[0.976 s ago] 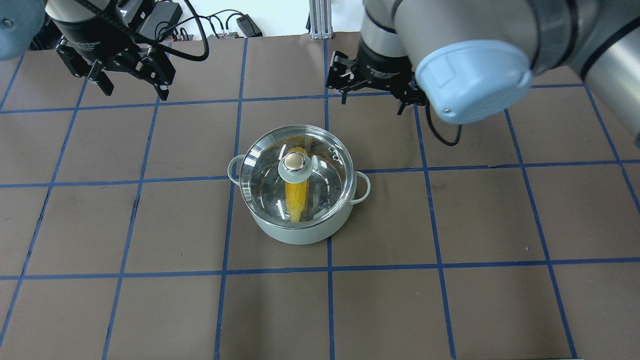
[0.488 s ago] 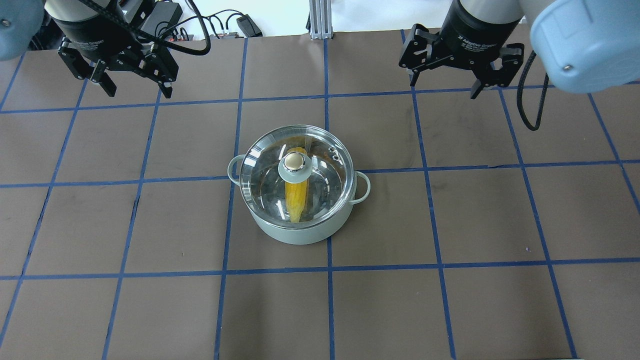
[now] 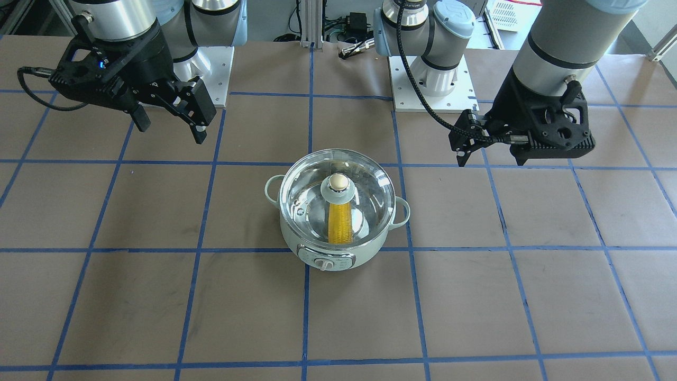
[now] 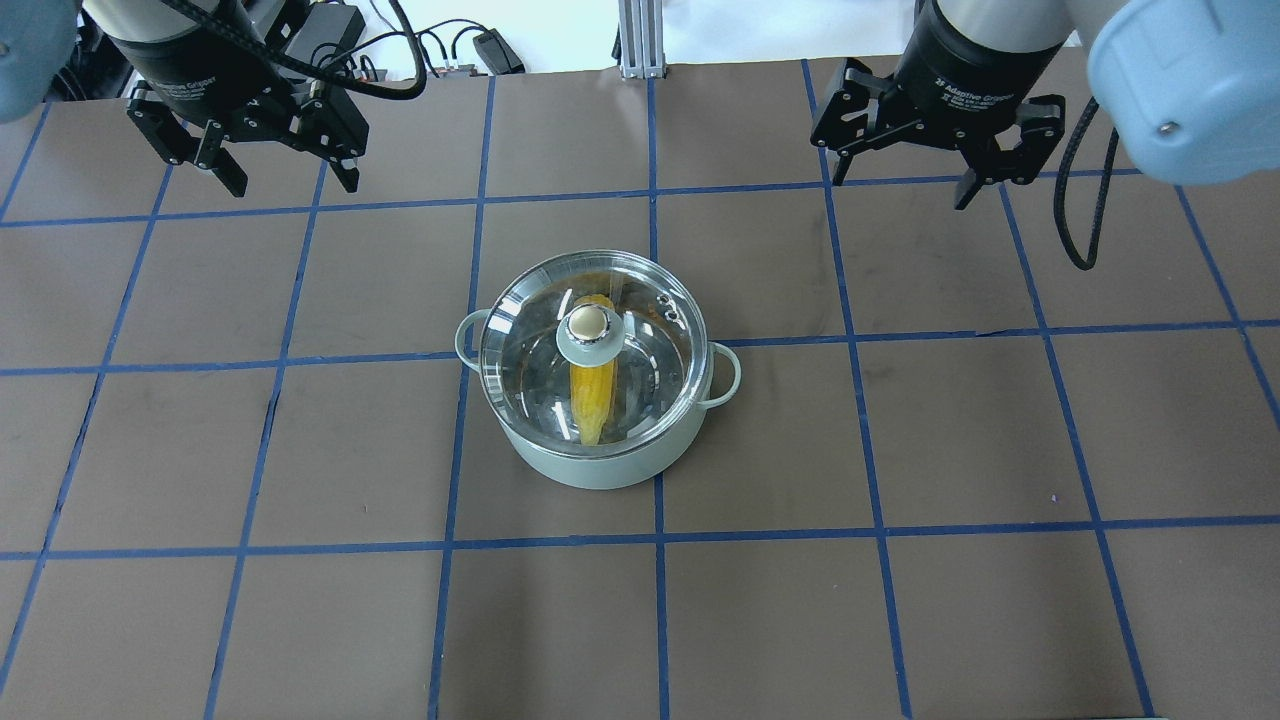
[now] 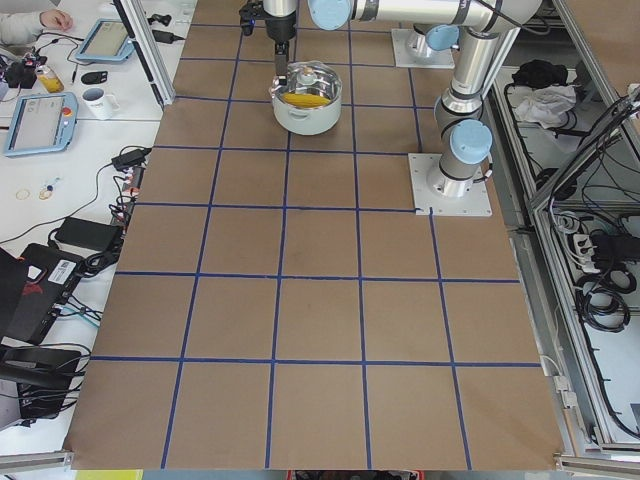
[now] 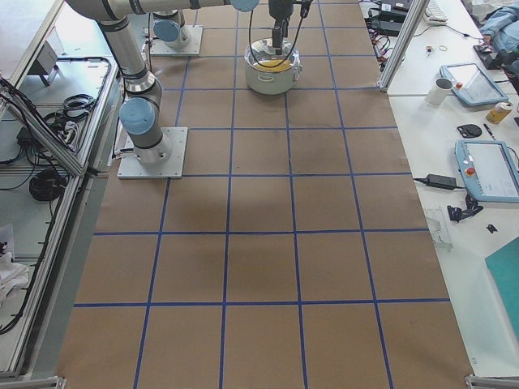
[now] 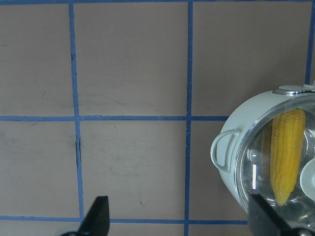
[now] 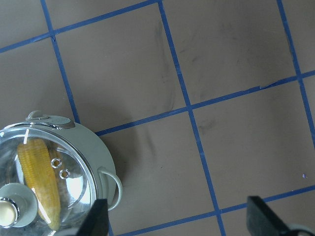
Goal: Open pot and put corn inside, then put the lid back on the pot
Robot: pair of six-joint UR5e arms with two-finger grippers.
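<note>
The mint-green pot (image 4: 590, 472) stands at the table's middle with the glass lid (image 4: 645, 335) seated on it. The yellow corn (image 4: 592, 400) lies inside, seen through the glass. In the front-facing view the pot (image 3: 294, 241), lid (image 3: 370, 190) and corn (image 3: 340, 225) show the same. My left gripper (image 4: 292, 185) is open and empty, raised at the far left, away from the pot. My right gripper (image 4: 900, 188) is open and empty, raised at the far right. The left wrist view shows the pot (image 7: 231, 147) and corn (image 7: 288, 147); the right wrist view shows the pot (image 8: 101, 152) and corn (image 8: 42, 177).
An aluminium post (image 4: 635, 40) and cables (image 4: 440, 45) sit past the table's far edge. The arm bases (image 3: 428, 79) stand on the robot's side. A side bench with tablets and a mug (image 5: 98, 100) runs along the far edge.
My right gripper has drawn away from behind the pot, moving to the right. My left gripper has shifted slightly to the right. Pot, lid and corn have not moved.
</note>
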